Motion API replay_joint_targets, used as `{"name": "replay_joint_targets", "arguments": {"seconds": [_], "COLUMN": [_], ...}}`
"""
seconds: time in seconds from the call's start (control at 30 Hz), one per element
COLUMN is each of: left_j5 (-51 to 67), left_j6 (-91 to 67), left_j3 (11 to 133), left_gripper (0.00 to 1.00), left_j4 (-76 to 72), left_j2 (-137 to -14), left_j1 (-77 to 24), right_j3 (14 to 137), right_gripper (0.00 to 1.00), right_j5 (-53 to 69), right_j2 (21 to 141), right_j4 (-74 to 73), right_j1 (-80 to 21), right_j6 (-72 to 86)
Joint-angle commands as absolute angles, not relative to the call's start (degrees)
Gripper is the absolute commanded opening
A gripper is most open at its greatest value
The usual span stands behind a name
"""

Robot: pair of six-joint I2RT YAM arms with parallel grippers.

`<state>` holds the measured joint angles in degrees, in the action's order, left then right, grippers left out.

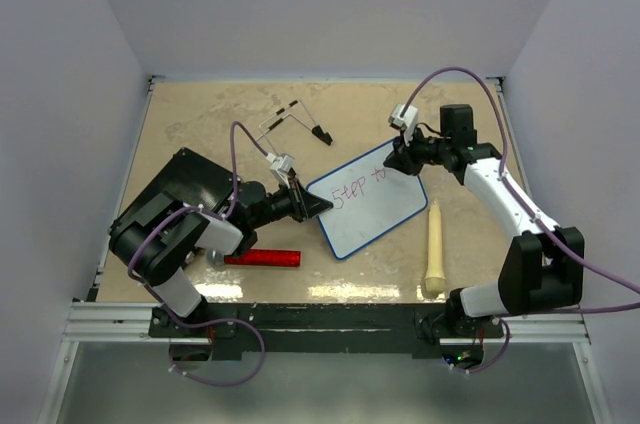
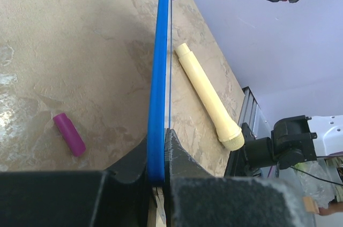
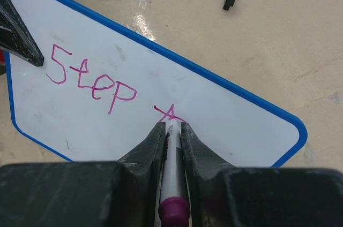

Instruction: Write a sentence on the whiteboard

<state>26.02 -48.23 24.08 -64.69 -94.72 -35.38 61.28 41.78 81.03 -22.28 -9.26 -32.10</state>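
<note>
The whiteboard (image 1: 385, 216), white with a blue rim, lies tilted at mid-table. My left gripper (image 1: 318, 204) is shut on its left corner; in the left wrist view the blue rim (image 2: 158, 77) runs edge-on between the jaws of the left gripper (image 2: 159, 141). My right gripper (image 1: 405, 162) is shut on a marker (image 3: 172, 184), whose tip rests on the whiteboard (image 3: 230, 125). The sentence (image 3: 91, 80) reads "Step" in purple-pink, with a partly drawn letter (image 3: 169, 112) at the marker tip. The right gripper (image 3: 171, 125) hides the tip itself.
A cream microphone-shaped object (image 1: 435, 249) lies right of the board. A red bar (image 1: 262, 258) sits near the front left, a black slab (image 1: 185, 189) under the left arm. A purple cap (image 2: 69, 134) lies on the table. A black wire stand (image 1: 295, 119) is behind the board.
</note>
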Motion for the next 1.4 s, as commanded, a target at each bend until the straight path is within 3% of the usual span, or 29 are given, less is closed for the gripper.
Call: {"name": "replay_joint_targets", "arguments": {"seconds": [0.0,1.37], "left_j5": [27.6,27.9], "left_j6": [-45.6,-45.8], "left_j3": [24.0,24.2], "left_gripper": [0.0,0.0], "left_j4": [-69.8,-70.3], "left_j2": [-94.7,-95.4], "left_j1": [-35.8,-35.8], "right_j3": [62.6,60.6], "right_gripper": [0.0,0.0], "right_j5": [42.9,38.8], "right_j2": [76.7,81.1], "right_j4": [-21.4,-23.3], "right_j1": [-7.1,-6.2], "right_j6": [-32.0,-36.3]}}
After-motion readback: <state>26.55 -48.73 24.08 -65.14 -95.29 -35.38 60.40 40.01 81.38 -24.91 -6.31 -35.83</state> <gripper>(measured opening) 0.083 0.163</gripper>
